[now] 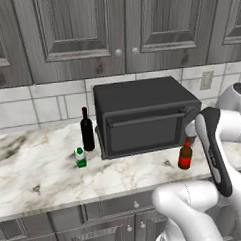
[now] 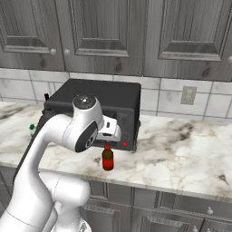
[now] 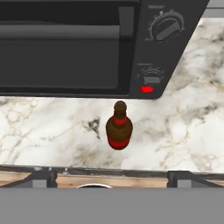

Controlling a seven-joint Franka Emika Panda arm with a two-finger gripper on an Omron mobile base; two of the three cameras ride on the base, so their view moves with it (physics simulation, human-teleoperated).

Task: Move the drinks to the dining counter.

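Your fingers (image 3: pixel 107 177) stand spread and empty above the beer bottle (image 3: pixel 118 127), upright mid-frame on the counter (image 3: pixel 183 135) before the toaster oven (image 3: pixel 87 43); next, I judge, descend and pinch its neck.

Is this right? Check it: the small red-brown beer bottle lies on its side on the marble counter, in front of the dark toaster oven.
Not quite: the small red-brown beer bottle stands upright on the marble counter, in front of the dark toaster oven. The left base view shows it.

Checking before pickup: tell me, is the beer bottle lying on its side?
No, the beer bottle stands upright on the marble counter.
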